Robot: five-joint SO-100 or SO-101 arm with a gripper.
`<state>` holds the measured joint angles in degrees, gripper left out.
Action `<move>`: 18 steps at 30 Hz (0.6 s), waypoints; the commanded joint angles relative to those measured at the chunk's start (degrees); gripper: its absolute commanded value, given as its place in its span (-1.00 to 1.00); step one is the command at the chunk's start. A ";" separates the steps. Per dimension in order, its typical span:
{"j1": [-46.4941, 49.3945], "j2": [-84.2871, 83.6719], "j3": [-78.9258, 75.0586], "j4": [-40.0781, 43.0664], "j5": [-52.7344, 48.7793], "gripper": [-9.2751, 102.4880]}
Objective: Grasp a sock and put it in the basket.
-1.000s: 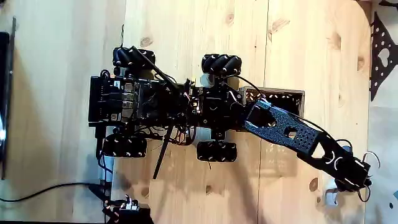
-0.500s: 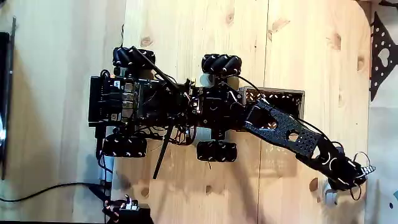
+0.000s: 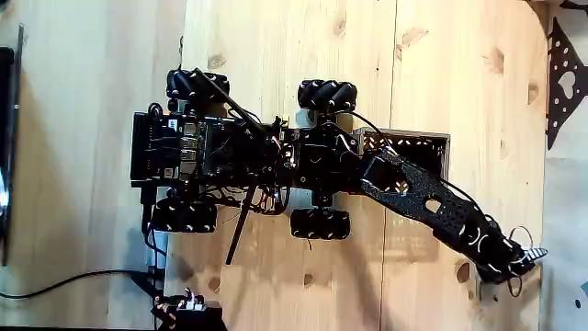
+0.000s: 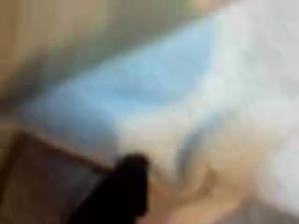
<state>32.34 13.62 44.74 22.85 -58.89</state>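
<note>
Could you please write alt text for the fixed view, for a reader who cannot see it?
Seen from above, a black wheeled robot on a pale wooden table stretches its arm toward the lower right, the gripper at the table's edge. The dark basket sits beside the robot, partly under the arm.

No readable text, labels, brand marks or numbers anywhere. In the fixed view the wheeled robot base (image 3: 211,156), the arm (image 3: 441,211) and the wooden table (image 3: 276,55) carry no lettering that resolves; the white marks near the arm's wrist are too small to tell whether they are print. Wrist view is too blurred to read anything.
</note>
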 commanded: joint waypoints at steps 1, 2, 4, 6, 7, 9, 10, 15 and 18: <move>1.05 -0.26 -2.11 -2.55 -1.49 0.16; 1.32 -0.79 -2.20 -3.08 -2.11 0.16; 1.76 -1.58 -2.46 -3.78 -2.81 0.16; 2.20 -2.11 -2.55 -4.13 -3.16 0.16; 2.37 -2.37 -2.55 -4.39 -3.34 0.14; 2.64 -2.72 -2.55 -4.66 -3.96 0.04; 2.72 -2.72 -2.55 -4.66 -3.96 -0.16; 2.72 -2.90 -2.55 -4.31 -3.96 -0.49; 2.55 -2.90 -2.55 -4.13 -3.96 -0.54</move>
<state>34.63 10.02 44.12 19.07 -62.40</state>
